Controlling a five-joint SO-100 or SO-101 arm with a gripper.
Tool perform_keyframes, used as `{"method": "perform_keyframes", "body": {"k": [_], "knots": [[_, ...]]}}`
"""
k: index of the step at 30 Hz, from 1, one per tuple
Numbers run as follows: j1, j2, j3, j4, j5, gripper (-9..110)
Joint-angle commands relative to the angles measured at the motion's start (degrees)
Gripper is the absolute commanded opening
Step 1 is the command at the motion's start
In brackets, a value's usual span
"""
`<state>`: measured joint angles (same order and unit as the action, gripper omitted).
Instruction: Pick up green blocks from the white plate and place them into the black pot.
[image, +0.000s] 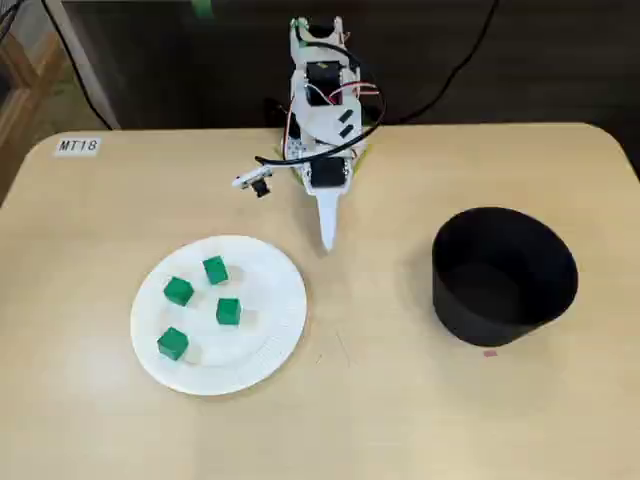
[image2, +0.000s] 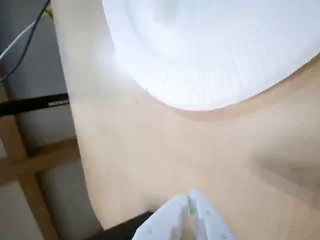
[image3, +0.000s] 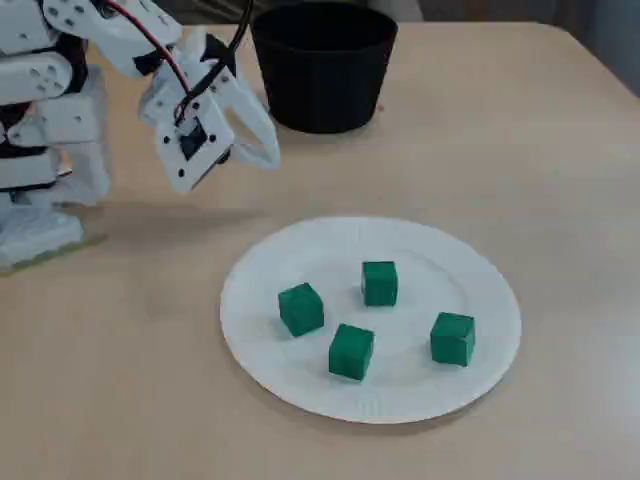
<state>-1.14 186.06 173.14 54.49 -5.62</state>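
Wrist view shows the gripper (image2: 190, 199) with fingers pressed together and empty, just off the rim of the plate (image2: 210, 70); four blocks (image3: 351, 351) sit on the plate, and the pot (image: 500, 305) stands well apart from it. Coming down among such close-set blocks could, I judge, knock a neighbour or slide the light plate across the smooth, pale wooden table (image: 400, 420), beyond which cables hang against a dark wall.

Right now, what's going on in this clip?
One robot arm is working at a table, and nothing is held. Its gripper is shut and empty, and hangs over the table just off the rim of the white plate. Four green blocks sit apart from each other on the plate. The black pot stands apart from the plate, with no green showing inside it.
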Motion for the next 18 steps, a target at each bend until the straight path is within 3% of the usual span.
{"method": "perform_keyframes", "body": {"k": [1, 11, 18], "knots": [[13.45, -47.02, -45.44, -7.91, -3.16, -2], [13.71, -45.79, -47.11, -5.36, -2.99, -2], [15.12, -62.40, -74.00, 11.43, -3.43, -2]]}}
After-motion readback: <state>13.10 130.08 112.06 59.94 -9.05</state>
